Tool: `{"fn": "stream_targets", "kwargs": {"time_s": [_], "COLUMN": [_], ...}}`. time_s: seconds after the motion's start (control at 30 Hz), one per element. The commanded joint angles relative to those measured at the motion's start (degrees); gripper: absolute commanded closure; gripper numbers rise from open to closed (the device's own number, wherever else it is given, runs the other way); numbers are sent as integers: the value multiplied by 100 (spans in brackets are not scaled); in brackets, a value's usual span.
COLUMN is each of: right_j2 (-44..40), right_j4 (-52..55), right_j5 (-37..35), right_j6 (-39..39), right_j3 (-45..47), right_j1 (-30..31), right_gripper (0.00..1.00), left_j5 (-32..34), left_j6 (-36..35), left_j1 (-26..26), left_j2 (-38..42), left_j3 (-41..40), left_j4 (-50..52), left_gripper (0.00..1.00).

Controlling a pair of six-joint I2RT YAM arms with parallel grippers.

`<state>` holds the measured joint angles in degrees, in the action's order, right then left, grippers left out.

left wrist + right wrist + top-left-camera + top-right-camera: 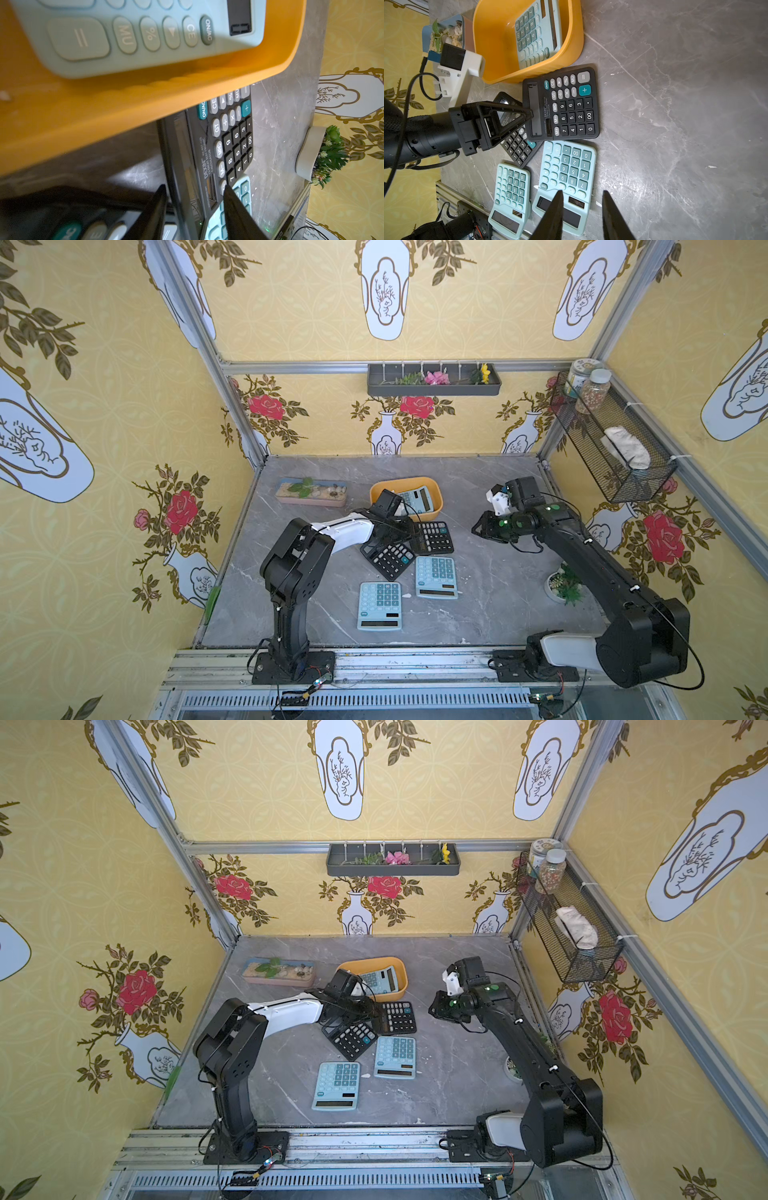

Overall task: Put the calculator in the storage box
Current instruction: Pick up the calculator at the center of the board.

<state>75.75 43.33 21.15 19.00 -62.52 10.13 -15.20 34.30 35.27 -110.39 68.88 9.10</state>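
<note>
**While One Calculator Is Lying in the Box, the Left Gripper Is Straddling Another**

While the storage box is sitting toward the back of the grey table, a light-blue calculator is lying inside it, keys up and tilted, propped against one wall. Just in front of the box, a black calculator is resting flat. The left gripper is reaching low over it, with its jaws standing apart on either side of the display end; whether they are pressing on it I cannot tell. A second black calculator is lying askew beneath that arm, touching the first. A middle blue calculator is lying just in front of the black pair, and a front blue calculator is lying nearest the front rail. The right gripper is hovering above the table, off to the side of the calculators, with its jaws parted and holding nothing.
</note>
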Motion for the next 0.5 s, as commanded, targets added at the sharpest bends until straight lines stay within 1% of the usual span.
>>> {"fn": "stream_targets", "kwargs": {"time_s": [0.0, 0.2, 0.47], "right_j2": [3, 31, 63], "right_j4": [-185, -253, -264], "right_j5": [82, 127, 157], "right_j6": [-90, -60, -56], "right_j3": [5, 63, 28], "right_j1": [-19, -29, -29], "right_gripper": [68, 68, 69], "left_j5": [2, 4, 9], "left_j6": [-64, -82, -100], "left_j1": [-2, -2, -7], "left_j2": [-64, -90, -132], "left_j3": [-3, 12, 31], "left_j4": [-26, 17, 91], "left_gripper": [57, 66, 73]}}
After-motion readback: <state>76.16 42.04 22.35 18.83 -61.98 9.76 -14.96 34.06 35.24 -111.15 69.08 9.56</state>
